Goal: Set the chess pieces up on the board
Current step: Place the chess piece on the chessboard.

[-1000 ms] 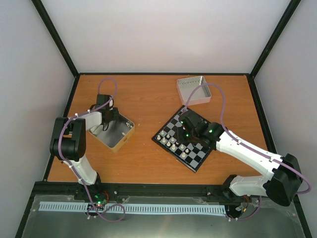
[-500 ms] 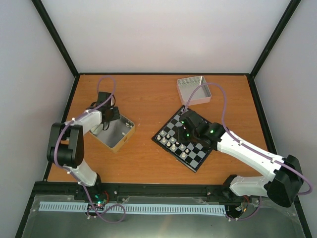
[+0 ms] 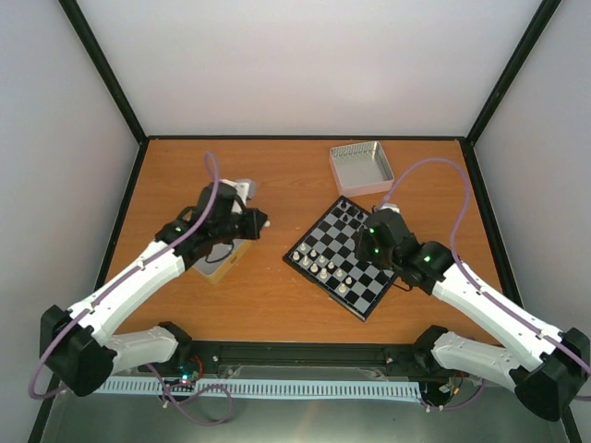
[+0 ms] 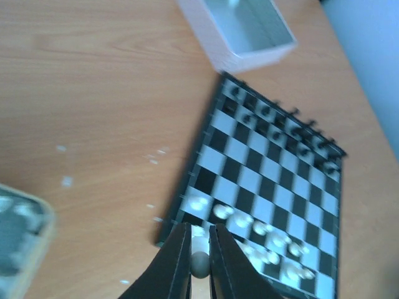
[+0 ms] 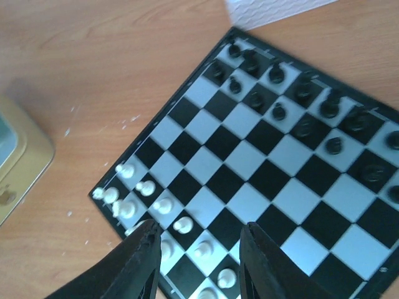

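The black-framed chessboard [image 3: 331, 231] lies tilted right of centre. Several cream-white chess pieces [image 3: 319, 263] stand along its near-left edge, and black pieces [image 3: 351, 212] along the far side. My left gripper [image 3: 260, 221] hovers over bare table left of the board. In the left wrist view [image 4: 199, 229] it is shut on a small cream-white piece [image 4: 199, 265], with the board [image 4: 268, 168] just ahead. My right gripper [image 3: 367, 247] is open and empty above the board's middle. In the right wrist view [image 5: 199, 240] its fingers straddle the white rows [image 5: 165, 205].
A gold-rimmed tin [image 3: 224, 262] sits left of the board, mostly under my left arm; its edge also shows in the right wrist view [image 5: 15, 162]. A grey rectangular tray [image 3: 362, 168] stands behind the board and also shows in the left wrist view [image 4: 240, 28].
My left arm has swung right from the tin towards the board, with a white piece in its jaws. My right arm has shifted right over the board.
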Tool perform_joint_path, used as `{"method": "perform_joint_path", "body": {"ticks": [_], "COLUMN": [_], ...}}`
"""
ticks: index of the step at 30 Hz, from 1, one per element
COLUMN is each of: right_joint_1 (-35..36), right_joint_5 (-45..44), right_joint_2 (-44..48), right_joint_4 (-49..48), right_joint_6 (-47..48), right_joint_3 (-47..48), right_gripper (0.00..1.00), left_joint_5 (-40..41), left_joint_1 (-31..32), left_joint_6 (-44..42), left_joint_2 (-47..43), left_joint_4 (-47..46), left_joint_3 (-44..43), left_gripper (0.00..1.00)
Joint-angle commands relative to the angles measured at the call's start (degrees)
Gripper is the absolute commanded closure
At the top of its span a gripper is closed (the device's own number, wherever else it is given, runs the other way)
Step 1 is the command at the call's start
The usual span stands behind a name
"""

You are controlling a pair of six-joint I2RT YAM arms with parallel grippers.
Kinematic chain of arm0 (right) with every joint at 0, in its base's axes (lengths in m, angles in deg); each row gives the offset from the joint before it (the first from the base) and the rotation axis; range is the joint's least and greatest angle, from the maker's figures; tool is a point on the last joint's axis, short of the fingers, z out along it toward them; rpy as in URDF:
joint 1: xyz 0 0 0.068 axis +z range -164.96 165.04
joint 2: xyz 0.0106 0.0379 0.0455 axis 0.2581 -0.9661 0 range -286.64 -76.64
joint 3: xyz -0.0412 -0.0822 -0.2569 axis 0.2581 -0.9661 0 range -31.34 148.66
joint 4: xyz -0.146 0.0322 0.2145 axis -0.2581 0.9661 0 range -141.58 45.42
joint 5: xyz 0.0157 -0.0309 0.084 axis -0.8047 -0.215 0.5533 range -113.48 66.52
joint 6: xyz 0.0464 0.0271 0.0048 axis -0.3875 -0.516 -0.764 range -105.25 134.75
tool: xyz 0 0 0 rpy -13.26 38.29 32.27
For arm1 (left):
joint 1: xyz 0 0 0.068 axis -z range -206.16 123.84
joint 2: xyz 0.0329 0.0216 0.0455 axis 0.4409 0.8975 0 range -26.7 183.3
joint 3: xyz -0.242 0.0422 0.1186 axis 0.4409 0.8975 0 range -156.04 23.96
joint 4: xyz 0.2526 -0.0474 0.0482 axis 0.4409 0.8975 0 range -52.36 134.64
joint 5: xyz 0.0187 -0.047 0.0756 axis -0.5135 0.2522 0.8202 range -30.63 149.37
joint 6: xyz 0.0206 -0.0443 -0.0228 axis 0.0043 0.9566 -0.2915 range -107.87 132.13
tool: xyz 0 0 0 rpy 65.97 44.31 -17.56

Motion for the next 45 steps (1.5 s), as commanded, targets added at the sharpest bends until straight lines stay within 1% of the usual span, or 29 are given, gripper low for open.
{"method": "perform_joint_path", "body": {"ticks": [1, 4, 7, 11, 14, 17, 22, 28, 32, 37, 45], "right_joint_1": [-3.95, -7.37, -11.82, -19.46, -25.35, -31.46, -35.78, -36.93, -37.34, -37.6, -37.69], "right_joint_5": [-4.95, -5.18, -6.31, -5.47, -3.31, -0.31, 2.34, 3.65, 3.82, 4.5, 4.76], "right_joint_2": [3.2, 4.43, 6.53, 10.51, 13.07, 14.31, 15.18, 14.94, 14.54, 14.25, 12.89], "right_joint_4": [1.8, 3.89, 6.09, 8.22, 8.41, 8.32, 7.97, 7.29, 6.81, 6.15, 5.42], "right_joint_6": [-2.74, -3.72, -4.85, -5.55, -5.9, -6.18, -5.46, -5.18, -4.78, -4.47, -2.9], "right_joint_3": [-1.88, -2.84, -4.2, -6.68, -8.46, -9.85, -11.8, -13.22, -13.24, -13.87, -14.04], "right_gripper": [0.64, 0.64, 0.64, 0.63, 0.63, 0.62, 0.61, 0.61, 0.61, 0.61, 0.61], "left_joint_5": [0.17, 2.98, 7.49, 9.41, 7.22, 3.77, 3.99, 1.87, 4.46, 7.41, 7.51], "left_joint_1": [10.65, 18.93, 26.65, 32.32, 34.79, 36.01, 36.86, 38.02, 39.12, 39.53, 39.79], "left_joint_6": [4.92, 4.72, 2.62, -0.68, -3.81, -6.21, -8.47, -9.53, -9.58, -10.36, -11.28], "left_joint_2": [0.88, 4.81, 11.27, 21.86, 27.35, 31.92, 37.69, 43.04, 46.21, 48.05, 51.05], "left_joint_4": [-2.85, -5.71, -5.38, -3.41, -3.58, -4.2, -2.89, -2.07, -0.29, 1.87, 1.9], "left_joint_3": [0.44, -1.65, -6.75, -13.62, -17.39, -20.5, -25.14, -29.69, -31.38, -31.96, -32.79], "left_gripper": [0.91, 0.91, 0.91, 0.91, 0.91, 0.91, 0.91, 0.9, 0.9, 0.9, 0.9]}}
